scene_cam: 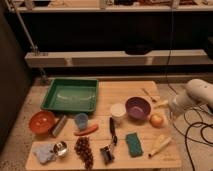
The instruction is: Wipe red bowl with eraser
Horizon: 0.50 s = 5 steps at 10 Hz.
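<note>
- The red bowl stands at the left edge of the table, and the eraser lies just beside it.
- The gripper is at the right edge, with its fingers wide apart and holding nothing.

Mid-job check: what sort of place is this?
Likely a lab test area: wooden table, metal shelving behind, trailing cables at right. The gripper is by the table's right edge.
</note>
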{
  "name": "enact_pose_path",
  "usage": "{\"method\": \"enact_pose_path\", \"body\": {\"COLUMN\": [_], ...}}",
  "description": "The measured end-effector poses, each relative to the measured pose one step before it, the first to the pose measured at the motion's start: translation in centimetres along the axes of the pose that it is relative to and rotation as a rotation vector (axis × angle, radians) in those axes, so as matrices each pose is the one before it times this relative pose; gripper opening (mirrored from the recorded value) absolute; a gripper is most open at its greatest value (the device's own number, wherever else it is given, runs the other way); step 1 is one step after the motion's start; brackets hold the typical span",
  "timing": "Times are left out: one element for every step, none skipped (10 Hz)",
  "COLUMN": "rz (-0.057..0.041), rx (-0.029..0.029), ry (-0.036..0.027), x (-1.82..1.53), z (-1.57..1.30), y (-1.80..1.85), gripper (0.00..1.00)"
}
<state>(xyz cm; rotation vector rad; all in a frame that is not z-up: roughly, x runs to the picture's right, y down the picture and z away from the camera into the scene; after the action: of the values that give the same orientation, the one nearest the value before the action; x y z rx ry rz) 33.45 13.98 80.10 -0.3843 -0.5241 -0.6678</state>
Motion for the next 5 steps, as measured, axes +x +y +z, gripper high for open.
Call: {"method": "enact_pose_path", "body": {"rz": [-0.01031, -0.0195, -0.01521, -0.03653, -0.0244], "rx": [0.00045, -0.0015, -0.00111, -0.00832, -0.0107], "ry": [0.01394, 0.02315, 0.01476, 0.03001, 0.02962], "x": [0.038, -0.038, -0.182, -0.606, -0.275], "z": [-0.321, -0.694, -0.546, -1.591, -2.022], "y": [-0.248, -0.812, -0.94, -2.295, -1.672], "gripper": [0.66, 0.66, 0.66, 0.66, 0.66]}}
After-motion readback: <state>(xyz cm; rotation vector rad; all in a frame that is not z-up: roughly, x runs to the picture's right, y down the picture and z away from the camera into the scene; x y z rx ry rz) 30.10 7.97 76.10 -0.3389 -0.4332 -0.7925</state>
